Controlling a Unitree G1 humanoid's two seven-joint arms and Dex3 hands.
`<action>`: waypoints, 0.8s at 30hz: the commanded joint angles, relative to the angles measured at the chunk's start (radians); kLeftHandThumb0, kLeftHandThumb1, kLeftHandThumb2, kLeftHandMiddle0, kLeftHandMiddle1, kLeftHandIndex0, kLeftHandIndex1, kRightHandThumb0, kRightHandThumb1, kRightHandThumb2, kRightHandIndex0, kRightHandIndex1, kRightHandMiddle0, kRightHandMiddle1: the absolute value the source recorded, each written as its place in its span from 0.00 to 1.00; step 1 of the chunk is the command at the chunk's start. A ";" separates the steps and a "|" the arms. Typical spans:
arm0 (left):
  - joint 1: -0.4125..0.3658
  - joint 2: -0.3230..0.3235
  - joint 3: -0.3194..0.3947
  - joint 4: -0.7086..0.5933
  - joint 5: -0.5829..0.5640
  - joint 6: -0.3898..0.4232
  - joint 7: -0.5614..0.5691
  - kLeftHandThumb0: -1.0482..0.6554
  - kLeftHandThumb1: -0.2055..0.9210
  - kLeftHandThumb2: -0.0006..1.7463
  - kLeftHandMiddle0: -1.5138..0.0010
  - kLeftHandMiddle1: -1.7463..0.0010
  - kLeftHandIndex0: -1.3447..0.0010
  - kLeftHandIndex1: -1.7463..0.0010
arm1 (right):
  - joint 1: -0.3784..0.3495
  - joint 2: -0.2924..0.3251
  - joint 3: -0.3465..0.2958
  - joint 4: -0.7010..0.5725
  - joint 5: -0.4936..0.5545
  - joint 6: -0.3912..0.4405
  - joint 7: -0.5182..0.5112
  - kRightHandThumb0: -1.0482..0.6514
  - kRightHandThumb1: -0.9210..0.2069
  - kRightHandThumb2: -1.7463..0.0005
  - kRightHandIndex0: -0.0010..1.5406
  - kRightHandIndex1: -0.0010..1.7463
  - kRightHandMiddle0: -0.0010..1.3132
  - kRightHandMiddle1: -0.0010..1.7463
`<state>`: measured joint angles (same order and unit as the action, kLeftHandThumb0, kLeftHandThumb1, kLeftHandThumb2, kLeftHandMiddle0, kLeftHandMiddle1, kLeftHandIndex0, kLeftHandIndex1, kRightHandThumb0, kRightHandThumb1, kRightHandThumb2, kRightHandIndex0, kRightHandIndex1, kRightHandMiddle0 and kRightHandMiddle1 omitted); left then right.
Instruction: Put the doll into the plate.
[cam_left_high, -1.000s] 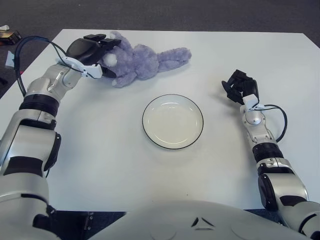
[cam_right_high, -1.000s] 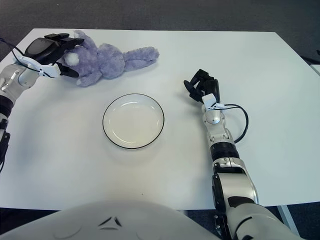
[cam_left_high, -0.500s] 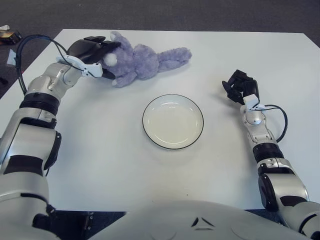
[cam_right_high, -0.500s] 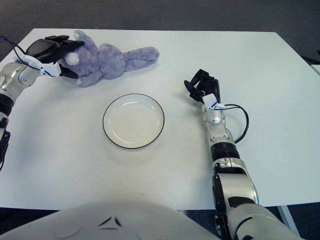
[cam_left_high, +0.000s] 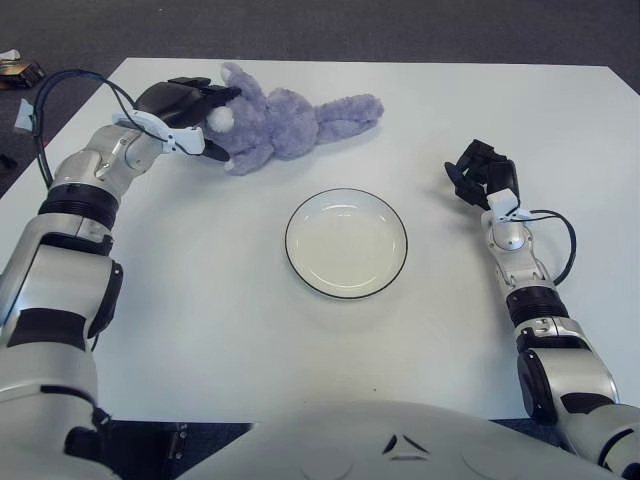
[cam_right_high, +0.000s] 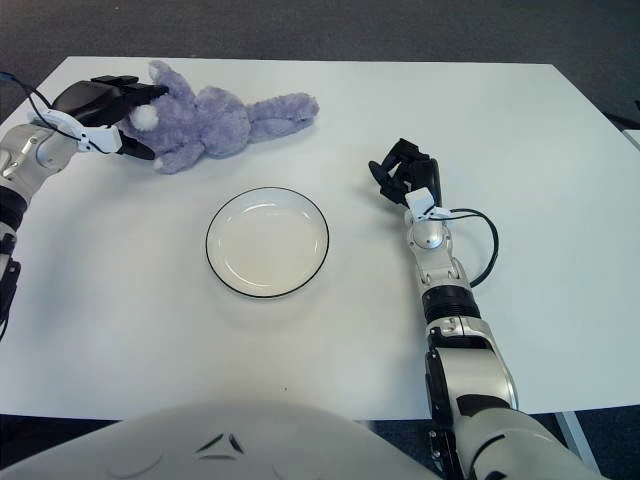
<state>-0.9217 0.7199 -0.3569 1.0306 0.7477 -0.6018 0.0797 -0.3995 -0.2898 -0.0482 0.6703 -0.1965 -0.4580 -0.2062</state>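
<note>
A purple plush doll (cam_left_high: 292, 124) with long ears lies flat at the back left of the white table (cam_left_high: 200, 300). My left hand (cam_left_high: 210, 118) is at the doll's left end, its black fingers spread above and below the white pom-pom there without clamping it. The white plate (cam_left_high: 345, 243) with a dark rim stands empty at the table's middle, in front of and to the right of the doll. My right hand (cam_left_high: 478, 172) shows to the right of the plate, fingers curled and holding nothing.
A black cable (cam_left_high: 552, 240) loops beside my right forearm. The table's back edge runs just behind the doll, with dark floor beyond it.
My left hand has shifted slightly at the doll's left end. The doll, the plate and my right hand have stayed in place.
</note>
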 joint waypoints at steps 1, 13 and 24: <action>-0.026 -0.021 -0.024 0.088 0.014 0.023 0.046 0.13 0.95 0.00 0.68 0.96 0.65 0.97 | 0.074 0.007 0.004 0.027 -0.006 0.030 -0.002 0.39 0.00 0.73 0.60 1.00 0.57 1.00; -0.041 -0.058 -0.040 0.190 -0.022 0.000 0.074 0.17 0.95 0.00 0.59 0.93 0.56 0.95 | 0.084 0.005 0.005 0.008 -0.007 0.046 -0.002 0.39 0.00 0.73 0.59 1.00 0.57 1.00; -0.030 -0.087 -0.028 0.222 -0.099 -0.012 0.026 0.20 0.93 0.00 0.61 0.84 0.51 0.97 | 0.088 0.004 0.005 0.000 -0.008 0.053 -0.004 0.38 0.00 0.73 0.59 1.00 0.57 1.00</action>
<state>-0.9655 0.6410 -0.3761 1.2384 0.6464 -0.6128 0.1324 -0.3746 -0.2949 -0.0484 0.6322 -0.1983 -0.4347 -0.2138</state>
